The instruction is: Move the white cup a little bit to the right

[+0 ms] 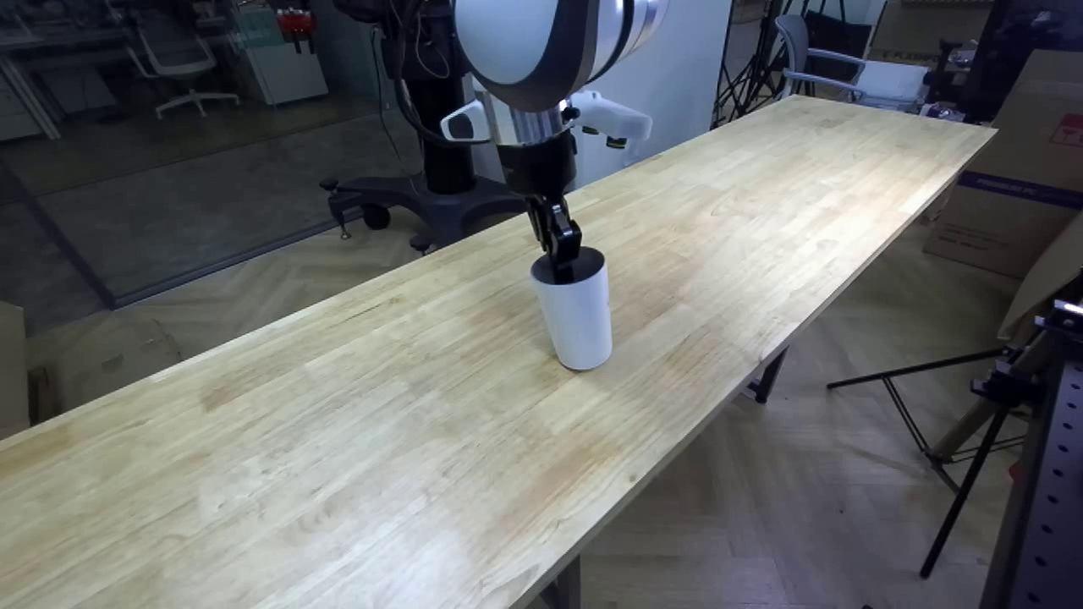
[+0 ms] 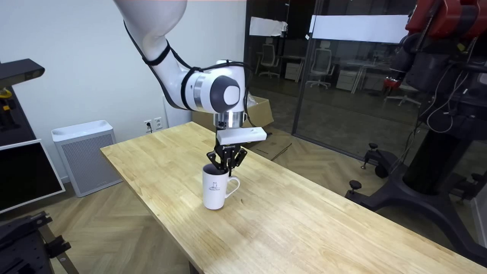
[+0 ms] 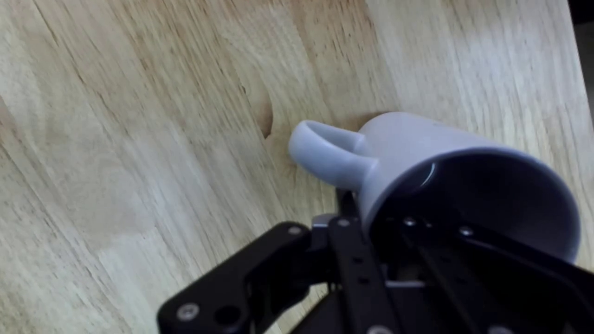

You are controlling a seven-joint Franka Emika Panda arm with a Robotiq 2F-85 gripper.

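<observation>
The white cup [image 1: 579,326] has a dark bluish inside and rim. It stands about upright on the wooden table; I cannot tell whether its base is slightly raised. In an exterior view it shows a handle and a small printed picture [image 2: 214,195]. In the wrist view the cup [image 3: 417,132] lies at the right, its handle pointing left. My gripper [image 2: 226,171] is over the handle side of the rim, pointing down. One finger is inside and one outside, just below the handle in the wrist view [image 3: 366,208]. The jaws look shut on the cup's wall; the inner fingertip is hidden in the dark inside.
The long wooden table [image 1: 381,406] extends on both sides of the cup, with its near edge close to it. A black wheeled robot base [image 2: 426,205] stands beyond the far edge. A cardboard box [image 2: 262,110] stands behind the arm. A tripod [image 1: 956,457] stands off the near edge.
</observation>
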